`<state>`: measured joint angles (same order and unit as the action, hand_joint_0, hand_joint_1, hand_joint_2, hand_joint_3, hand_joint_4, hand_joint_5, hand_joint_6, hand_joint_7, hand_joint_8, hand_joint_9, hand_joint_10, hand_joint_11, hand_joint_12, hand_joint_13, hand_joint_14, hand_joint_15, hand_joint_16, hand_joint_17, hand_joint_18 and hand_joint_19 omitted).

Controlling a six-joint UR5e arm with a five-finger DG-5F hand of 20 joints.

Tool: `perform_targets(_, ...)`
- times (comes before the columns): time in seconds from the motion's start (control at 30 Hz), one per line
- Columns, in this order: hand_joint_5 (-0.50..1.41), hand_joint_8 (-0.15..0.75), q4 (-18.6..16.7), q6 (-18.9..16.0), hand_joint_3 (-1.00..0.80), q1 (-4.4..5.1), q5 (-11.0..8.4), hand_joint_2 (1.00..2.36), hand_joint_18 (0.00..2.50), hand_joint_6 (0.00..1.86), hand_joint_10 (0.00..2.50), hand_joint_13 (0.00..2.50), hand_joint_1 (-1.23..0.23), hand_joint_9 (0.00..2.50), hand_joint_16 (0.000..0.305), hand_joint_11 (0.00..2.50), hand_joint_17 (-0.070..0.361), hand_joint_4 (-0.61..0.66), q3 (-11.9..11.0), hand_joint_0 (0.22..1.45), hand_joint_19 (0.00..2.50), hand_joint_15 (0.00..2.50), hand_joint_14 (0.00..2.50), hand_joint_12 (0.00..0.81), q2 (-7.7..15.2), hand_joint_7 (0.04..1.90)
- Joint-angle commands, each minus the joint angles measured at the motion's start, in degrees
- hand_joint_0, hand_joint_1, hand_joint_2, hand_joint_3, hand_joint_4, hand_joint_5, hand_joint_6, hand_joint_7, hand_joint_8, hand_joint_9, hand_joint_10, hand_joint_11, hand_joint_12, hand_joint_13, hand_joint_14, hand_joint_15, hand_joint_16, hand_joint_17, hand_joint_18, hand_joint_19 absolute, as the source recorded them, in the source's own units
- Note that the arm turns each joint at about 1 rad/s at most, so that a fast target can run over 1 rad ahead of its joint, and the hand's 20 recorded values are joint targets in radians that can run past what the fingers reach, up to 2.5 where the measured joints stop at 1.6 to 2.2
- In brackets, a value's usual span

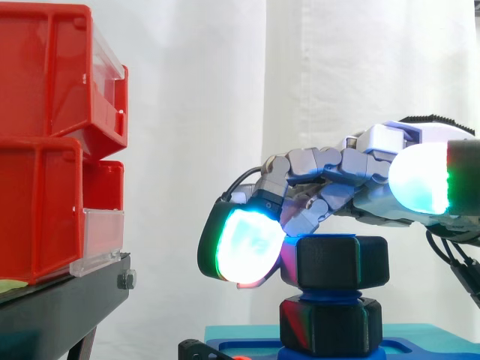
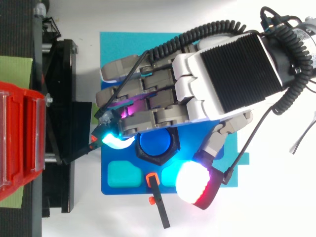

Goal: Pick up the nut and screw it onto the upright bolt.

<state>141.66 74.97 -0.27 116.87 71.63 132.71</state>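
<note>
Sitting on blue bolt (image 2: 155, 142) | black hex nut (image 1: 343, 261) | hand (image 1: 330, 169) loose above, not gripping

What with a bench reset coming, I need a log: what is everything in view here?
nut: one, black, on the bolt just under the hand
bolt: one, blue, upright on the blue base
lower hex block: one, black, at the bolt's foot
blue base: one, blue with teal pockets, on the teal sheet
teal sheet: one, teal, under the base
clamps: two, black with orange ends, at the base's near and left edges
red bins: two, red with clear fronts, stacked on the stand
stand: one, black, left of the base
green sheet: two patches showing, green, beside the bins
curtain: one, white, behind everything
hand: one, grey, white and black, above the nut and bolt
</note>
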Motion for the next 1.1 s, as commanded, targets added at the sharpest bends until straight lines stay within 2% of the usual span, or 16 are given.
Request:
perform_targets(0.0, -0.06, 0.246, 0.98, 0.18, -0.5, -0.17, 0.02, 1.0, 0.25, 0.5, 0.0, 0.55, -0.09, 0.7, 0.029, 0.0, 0.064, 0.24, 0.0, 0.49, 0.0, 0.0, 0.0, 0.261, 0.0, 1.23)
perform_targets(0.17, -0.05, 0.248, 0.81, 0.27, -0.5, -0.44, 0.02, 1.0, 0.3, 0.5, 0.0, 0.59, -0.1, 0.73, 0.028, 0.0, 0.063, 0.22, 0.0, 0.5, 0.01, 0.0, 0.0, 0.253, 0.0, 1.3)
perform_targets(0.3, -0.04, 0.251, 0.81, 0.18, -0.5, -1.32, 0.2, 1.0, 0.33, 0.5, 0.0, 0.61, -0.11, 0.75, 0.027, 0.0, 0.062, 0.2, 0.0, 0.5, 0.03, 0.0, 0.0, 0.246, 0.0, 1.39)
perform_targets(0.47, -0.04, 0.259, 0.46, 0.18, -0.5, -1.84, 0.28, 1.0, 0.36, 0.5, 0.0, 0.64, -0.12, 0.78, 0.027, 0.0, 0.061, 0.18, 0.0, 0.51, 0.04, 0.0, 0.0, 0.243, 0.0, 1.54)
perform_targets(0.7, -0.05, 0.261, -0.95, 0.09, -0.5, -3.34, 1.08, 1.0, 0.41, 0.61, 0.0, 0.67, -0.13, 0.81, 0.026, 0.0, 0.058, 0.16, 0.09, 0.51, 0.06, 0.0, 0.0, 0.236, 0.0, 1.4)
perform_targets(0.73, -0.05, 0.265, -1.21, 0.09, -0.5, -3.86, 1.43, 1.0, 0.41, 0.62, 0.0, 0.68, -0.13, 0.81, 0.026, 0.0, 0.058, 0.16, 0.09, 0.51, 0.06, 0.0, 0.0, 0.234, 0.0, 1.4)
perform_targets(0.83, -0.05, 0.267, -1.21, 0.0, -0.5, -4.3, 2.04, 1.0, 0.43, 0.61, 0.0, 0.68, -0.13, 0.83, 0.026, 0.0, 0.058, 0.16, 0.0, 0.51, 0.06, 0.0, 0.0, 0.233, 0.0, 1.4)
perform_targets(0.9, -0.04, 0.265, -1.21, 0.0, -0.5, -4.92, 2.48, 1.0, 0.42, 0.52, 0.0, 0.68, -0.13, 0.83, 0.026, 0.0, 0.058, 0.18, 0.0, 0.51, 0.07, 0.0, 0.0, 0.234, 0.0, 1.49)
perform_targets(1.0, -0.05, 0.263, -1.3, -0.17, -0.5, -5.36, 2.75, 1.0, 0.42, 0.5, 0.0, 0.67, -0.13, 0.82, 0.026, 0.0, 0.059, 0.2, 0.0, 0.51, 0.07, 0.0, 0.0, 0.234, 0.0, 1.4)
perform_targets(1.07, -0.06, 0.253, -1.74, -0.35, -0.5, -5.36, 3.01, 1.0, 0.38, 0.5, 0.0, 0.63, -0.13, 0.8, 0.027, 0.0, 0.06, 0.22, -0.7, 0.51, 0.06, 0.0, 0.0, 0.241, 0.0, 1.28)
